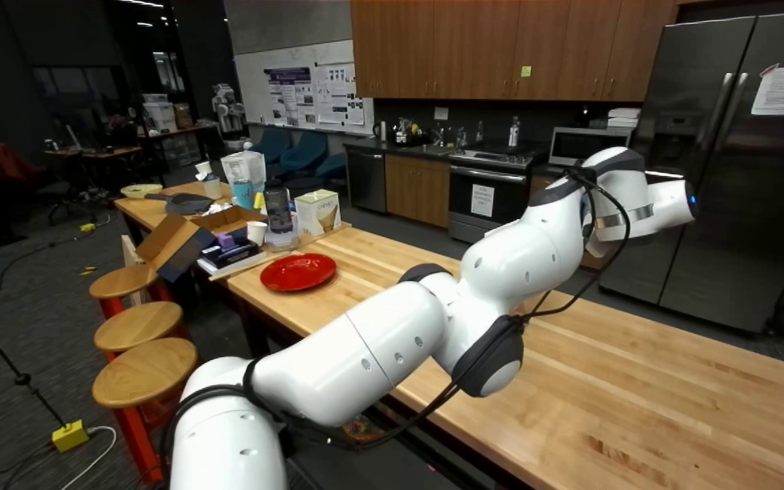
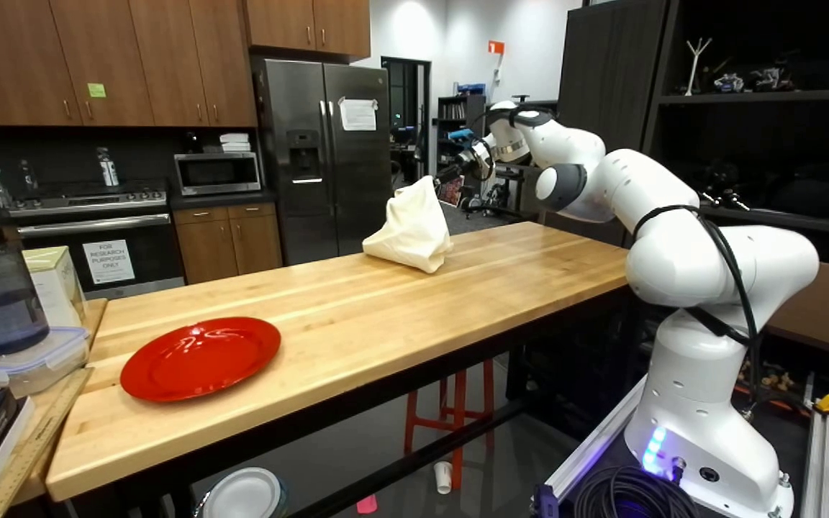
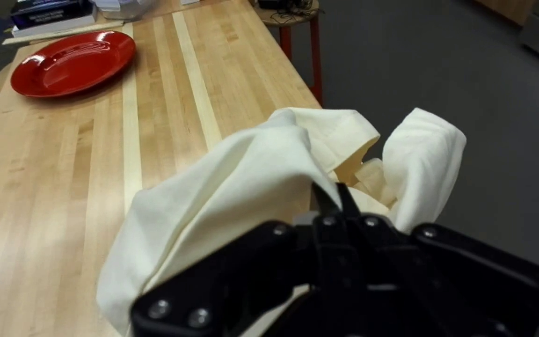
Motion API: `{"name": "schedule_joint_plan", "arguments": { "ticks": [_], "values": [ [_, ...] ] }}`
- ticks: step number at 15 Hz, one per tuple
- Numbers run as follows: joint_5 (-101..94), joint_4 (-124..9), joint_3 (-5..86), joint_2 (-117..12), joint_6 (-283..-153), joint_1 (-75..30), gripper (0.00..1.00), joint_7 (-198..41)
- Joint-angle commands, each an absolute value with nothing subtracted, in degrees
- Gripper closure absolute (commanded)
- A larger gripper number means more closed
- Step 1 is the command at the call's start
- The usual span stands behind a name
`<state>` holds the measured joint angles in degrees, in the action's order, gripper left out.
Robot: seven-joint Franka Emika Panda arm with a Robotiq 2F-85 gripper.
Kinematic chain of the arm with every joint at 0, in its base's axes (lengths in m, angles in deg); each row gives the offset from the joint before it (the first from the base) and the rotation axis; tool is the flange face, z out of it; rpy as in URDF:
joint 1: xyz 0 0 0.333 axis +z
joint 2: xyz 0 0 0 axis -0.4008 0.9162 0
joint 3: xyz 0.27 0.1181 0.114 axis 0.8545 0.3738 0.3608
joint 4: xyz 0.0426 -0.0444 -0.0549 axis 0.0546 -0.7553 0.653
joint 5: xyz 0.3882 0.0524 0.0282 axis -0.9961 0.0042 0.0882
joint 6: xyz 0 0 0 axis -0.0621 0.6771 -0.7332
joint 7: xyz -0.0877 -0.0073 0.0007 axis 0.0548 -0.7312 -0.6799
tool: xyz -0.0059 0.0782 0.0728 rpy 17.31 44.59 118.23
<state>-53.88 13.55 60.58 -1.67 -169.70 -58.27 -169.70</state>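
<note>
The black two-fingered end effector (image 3: 335,195) pinches a cream fabric cloth (image 2: 412,229) by its top, so it peaks tentlike over the long pale-wood bench (image 2: 357,324), its lower folds apparently supported there.

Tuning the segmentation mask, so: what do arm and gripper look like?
Arm: glossy white, rounded segments, dark joint caps, a silver band near its end, black cables along the outside, blue lights on the base. Gripper: black, angular linkage with round silver screws.
</note>
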Motion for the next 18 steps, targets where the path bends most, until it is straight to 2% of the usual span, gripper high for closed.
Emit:
{"name": "schedule_joint_plan", "arguments": {
  "ticks": [1,18],
  "values": [
    [-54.72,13.96,59.89,-1.32,-168.81,-60.41,0.99,-172.04],
    [-52.24,15.32,56.47,3.51,-173.99,-60.85,0.98,-185.84]
  ]
}}
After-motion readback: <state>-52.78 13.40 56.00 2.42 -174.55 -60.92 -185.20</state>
